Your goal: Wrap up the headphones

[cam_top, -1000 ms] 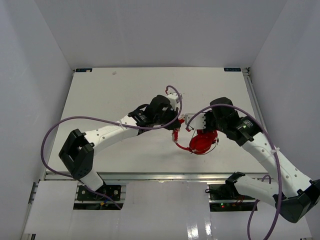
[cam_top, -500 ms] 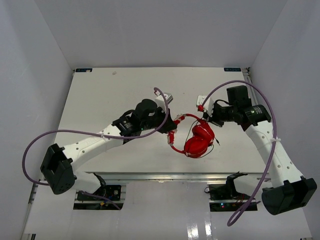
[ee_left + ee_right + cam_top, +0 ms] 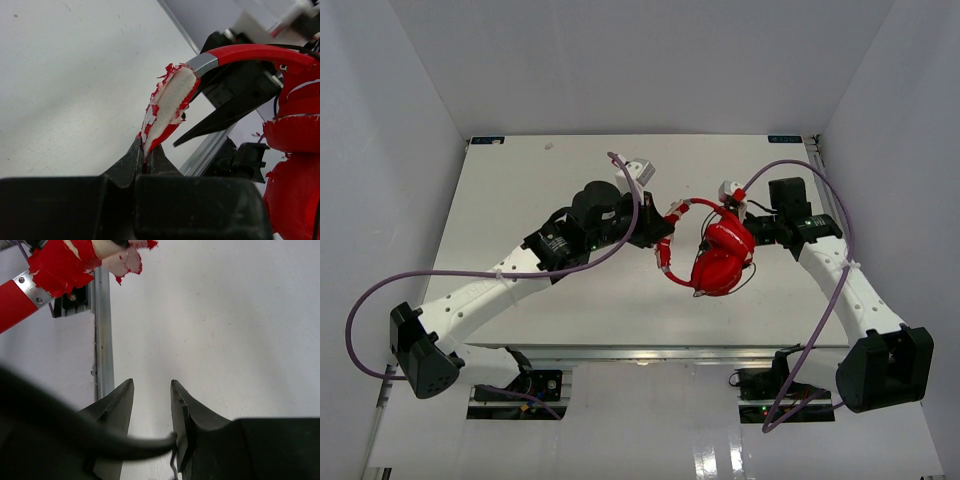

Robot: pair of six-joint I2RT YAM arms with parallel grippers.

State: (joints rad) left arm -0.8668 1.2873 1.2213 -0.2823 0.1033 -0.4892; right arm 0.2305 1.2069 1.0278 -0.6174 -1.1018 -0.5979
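Observation:
The red headphones (image 3: 720, 262) hang tilted over the table's middle right, with the band arching up to the left. My left gripper (image 3: 660, 228) is shut on the torn whitish pad of the band (image 3: 167, 107), pinched between its fingertips (image 3: 146, 150). The red band (image 3: 250, 50) and ear cups (image 3: 295, 135) lie to its right. My right gripper (image 3: 750, 226) sits just right of the ear cups; its jaws (image 3: 150, 385) are open and hold nothing. A thin black cable (image 3: 174, 460) hangs by the right finger's base. The band's end (image 3: 30, 290) shows at upper left there.
Thick purple robot cables (image 3: 380, 300) loop from both arms. A metal rail (image 3: 102, 330) runs along the table edge under the right gripper. White walls (image 3: 410, 150) enclose the table (image 3: 520, 200) on three sides.

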